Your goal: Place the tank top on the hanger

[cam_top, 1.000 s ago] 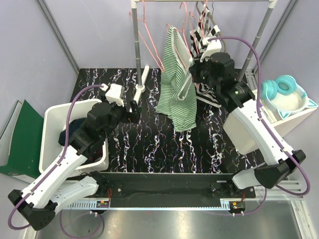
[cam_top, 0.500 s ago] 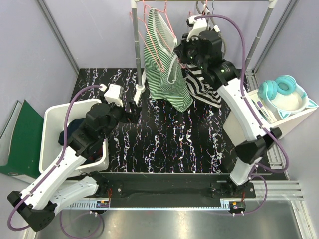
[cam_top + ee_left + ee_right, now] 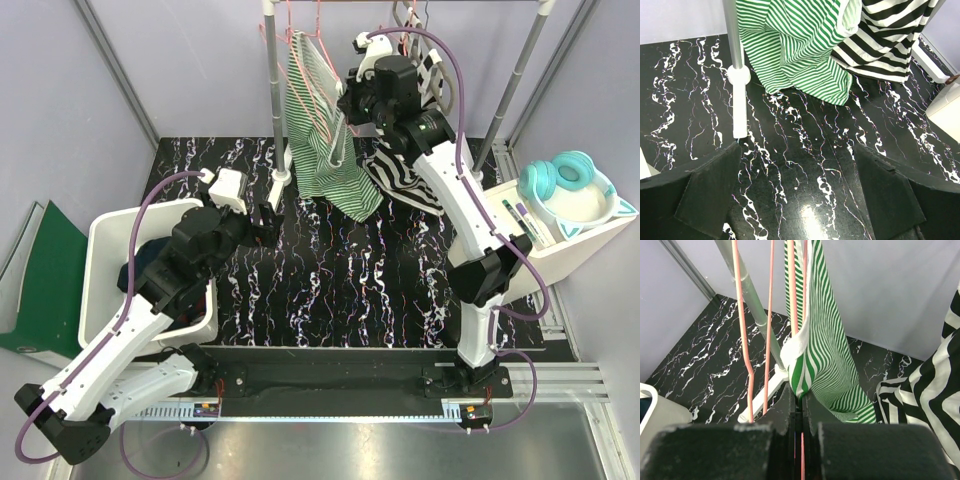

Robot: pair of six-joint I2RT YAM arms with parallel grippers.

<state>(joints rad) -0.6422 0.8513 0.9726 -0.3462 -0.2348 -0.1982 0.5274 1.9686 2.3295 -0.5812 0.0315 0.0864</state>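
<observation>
tank top [image 3: 322, 135] hangs off the table, draped over a salmon-pink wire hanger [image 3: 792, 290], just right of the rack pole [image 3: 273, 90]. its green-and-white stripes fall in folds, and the lower hem ends above the black marbled tabletop [image 3: 330, 290], right of the pole's white foot [image 3: 739, 100]. the white trim bunches just above the right gripper's fingertips.

right gripper [image 3: 799, 415] is raised high, right of the pole, with jaws pressed together on the hanger's wire; a pink strand runs down between the fingers [image 3: 812, 410]. whether fabric is pinched too, cannot tell.

more pink hanger wire hangs bare beside the pole, on the same side as the tank top.

bold black-and-white striped garment [image 3: 400, 180] hangs further right of the pole, touching the tank top's edge in the left wrist view.

left gripper [image 3: 800, 200] sits well above the tabletop, near the pole's foot, jaws spread wide with nothing between them.

white bin [image 3: 100, 260], well left of the pole, holds something dark. teal headphones [image 3: 560, 180] sit far right of the pole.
</observation>
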